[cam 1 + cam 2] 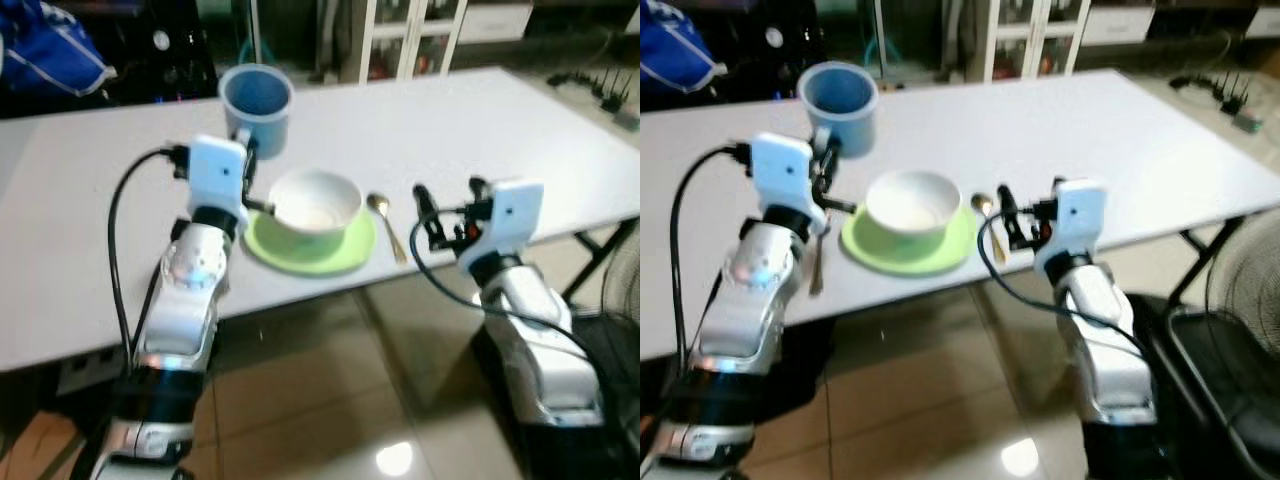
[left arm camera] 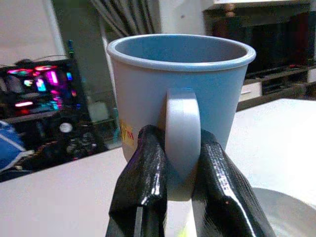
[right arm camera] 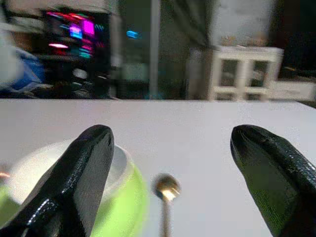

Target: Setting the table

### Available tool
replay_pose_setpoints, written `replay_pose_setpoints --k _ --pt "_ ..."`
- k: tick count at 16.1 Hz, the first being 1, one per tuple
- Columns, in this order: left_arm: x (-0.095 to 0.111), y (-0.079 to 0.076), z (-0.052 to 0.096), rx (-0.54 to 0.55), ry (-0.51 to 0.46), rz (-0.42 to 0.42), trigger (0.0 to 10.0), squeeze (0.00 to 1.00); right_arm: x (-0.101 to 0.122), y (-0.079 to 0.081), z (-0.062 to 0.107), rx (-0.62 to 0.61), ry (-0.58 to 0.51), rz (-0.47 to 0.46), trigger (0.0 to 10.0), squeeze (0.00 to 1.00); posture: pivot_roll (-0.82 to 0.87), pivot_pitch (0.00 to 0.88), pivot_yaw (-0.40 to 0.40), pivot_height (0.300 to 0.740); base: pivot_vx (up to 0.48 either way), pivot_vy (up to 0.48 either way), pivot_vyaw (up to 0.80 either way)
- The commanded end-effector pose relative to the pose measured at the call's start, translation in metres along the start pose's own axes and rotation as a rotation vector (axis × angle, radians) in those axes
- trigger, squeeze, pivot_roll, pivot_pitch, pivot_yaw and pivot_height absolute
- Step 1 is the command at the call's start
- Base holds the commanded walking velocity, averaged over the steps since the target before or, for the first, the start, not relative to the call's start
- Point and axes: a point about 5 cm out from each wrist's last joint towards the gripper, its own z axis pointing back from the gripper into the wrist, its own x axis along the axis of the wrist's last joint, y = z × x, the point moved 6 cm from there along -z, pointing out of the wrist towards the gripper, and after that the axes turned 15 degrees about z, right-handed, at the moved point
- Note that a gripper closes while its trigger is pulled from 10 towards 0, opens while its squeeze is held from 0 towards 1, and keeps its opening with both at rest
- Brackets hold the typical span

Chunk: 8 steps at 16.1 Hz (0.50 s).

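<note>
White counter (image 1: pixel 480 130) in a room with dark shelving and a white cabinet behind it; a place setting near its front edge.
The left end effector (image 2: pixel 180 163) pinches the handle of a blue mug (image 1: pixel 257 105), holding it up to the left of a white bowl (image 1: pixel 316 202) that sits on a green plate (image 1: pixel 345 252). A gold spoon (image 1: pixel 386 224) lies just right of the plate. The right end effector (image 3: pixel 170 168) hovers spread open at the counter's front edge, near the spoon's handle.

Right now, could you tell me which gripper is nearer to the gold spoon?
The right. The right gripper hovers open just beside the spoon, at the table edge. The left gripper is to the left of the bowl, clamped on the blue mug.
</note>
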Motion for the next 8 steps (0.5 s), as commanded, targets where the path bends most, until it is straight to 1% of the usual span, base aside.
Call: replay_pose_setpoints --k 1,3,5,6,7,8 --pt "0.007 0.010 -0.001 0.019 -0.023 -0.014 10.0 0.00 0.011 0.014 -0.001 0.075 -0.033 -0.019 10.0 0.00 0.01 0.000 -0.004 0.740 0.472 0.000 0.00" --pt "0.007 0.010 -0.001 0.017 -0.020 -0.013 10.0 0.00 0.012 0.014 0.001 0.089 -0.033 -0.016 10.0 0.00 0.01 0.000 -0.004 0.740 0.472 0.000 0.00" --pt "0.003 0.007 -0.001 0.005 0.000 0.004 10.0 0.00 0.017 0.013 0.002 0.110 -0.043 -0.013 10.0 0.00 0.00 0.000 -0.001 0.740 0.469 0.000 0.00" --pt "-0.005 0.003 -0.001 -0.017 0.043 0.032 10.0 0.00 0.024 0.018 0.005 0.177 -0.060 -0.008 10.0 0.00 0.00 0.000 -0.001 0.740 0.000 0.000 0.00" --pt "-0.008 0.002 -0.001 -0.023 0.059 0.031 10.0 0.00 0.026 0.022 0.007 0.215 -0.067 -0.005 10.0 0.00 0.00 0.000 -0.003 0.740 0.000 0.000 0.00" --pt "-0.013 0.004 0.000 -0.023 0.067 0.020 10.0 0.00 0.030 0.031 0.013 0.306 -0.075 0.002 10.0 0.00 0.00 0.000 -0.003 0.740 0.000 0.000 0.00"
